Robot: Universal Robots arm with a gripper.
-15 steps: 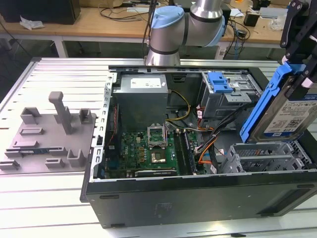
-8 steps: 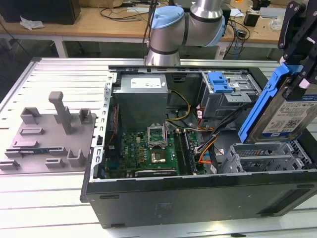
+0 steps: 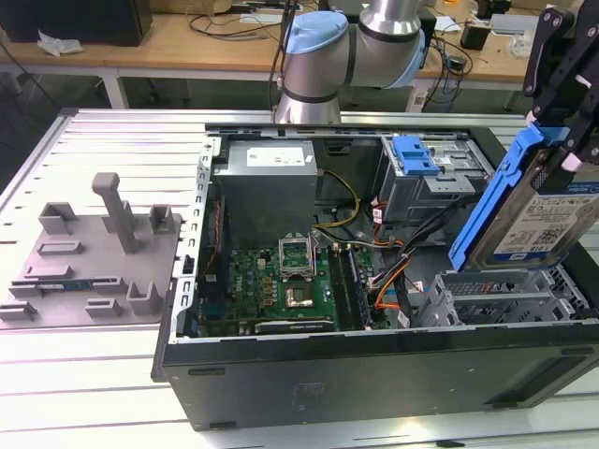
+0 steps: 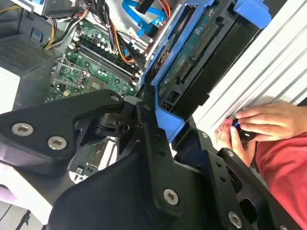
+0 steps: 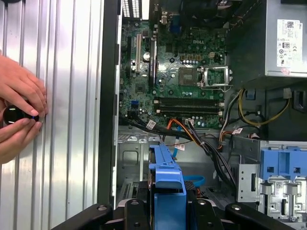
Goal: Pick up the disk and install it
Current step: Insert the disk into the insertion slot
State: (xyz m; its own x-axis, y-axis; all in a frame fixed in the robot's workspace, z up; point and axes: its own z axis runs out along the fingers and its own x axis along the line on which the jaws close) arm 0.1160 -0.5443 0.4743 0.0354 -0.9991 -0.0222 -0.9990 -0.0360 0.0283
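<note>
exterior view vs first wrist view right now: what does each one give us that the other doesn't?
Exterior view adds: the grey fixture plate beside the case on the exterior view's left, the arm's blue-capped joint, the wooden benches behind, and the disk with its labelled face, tilted above a silver drive bay.
First wrist view adds: a person's hands on the ribbed table, around a small black round object.
Both: the motherboard, the power supply, the blue-latched drive cage, and the gripper shut on the disk's blue bracket.
</note>
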